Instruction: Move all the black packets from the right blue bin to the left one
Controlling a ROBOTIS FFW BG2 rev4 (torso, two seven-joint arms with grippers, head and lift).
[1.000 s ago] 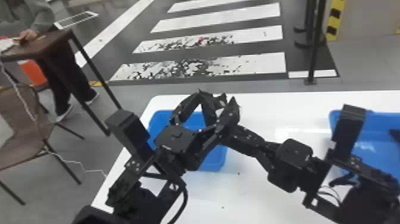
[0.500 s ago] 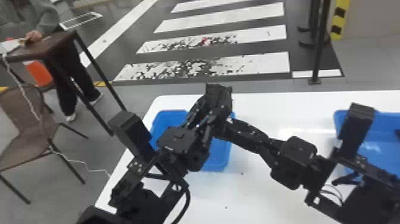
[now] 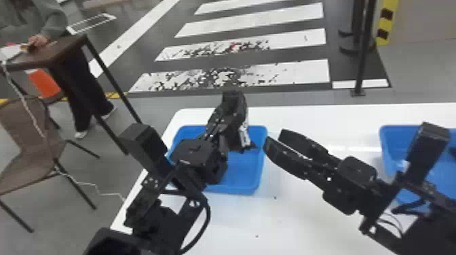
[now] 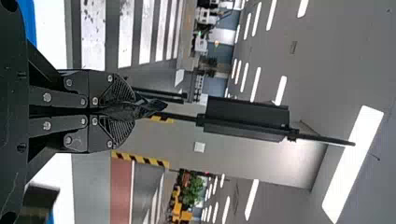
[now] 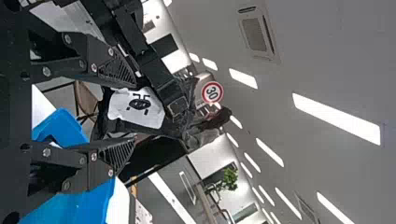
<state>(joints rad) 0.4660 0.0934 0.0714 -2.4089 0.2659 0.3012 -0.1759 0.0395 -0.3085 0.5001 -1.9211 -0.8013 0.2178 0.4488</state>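
Note:
Above the left blue bin, my left gripper is shut on a black packet with a white label, which hangs down over the bin. In the left wrist view the left gripper pinches the crumpled packet between its tips. My right gripper is open just right of that bin, apart from the packet. Beyond the open right gripper in the right wrist view is the packet's white label. The right blue bin is partly behind the right arm.
A white table carries both bins, with bare surface between them. Off its left side stand a brown chair and a dark side table. A black post rises behind the table.
The two grippers were together over the left bin. The right one has opened and drawn away to the right, while the packet hangs from the left one.

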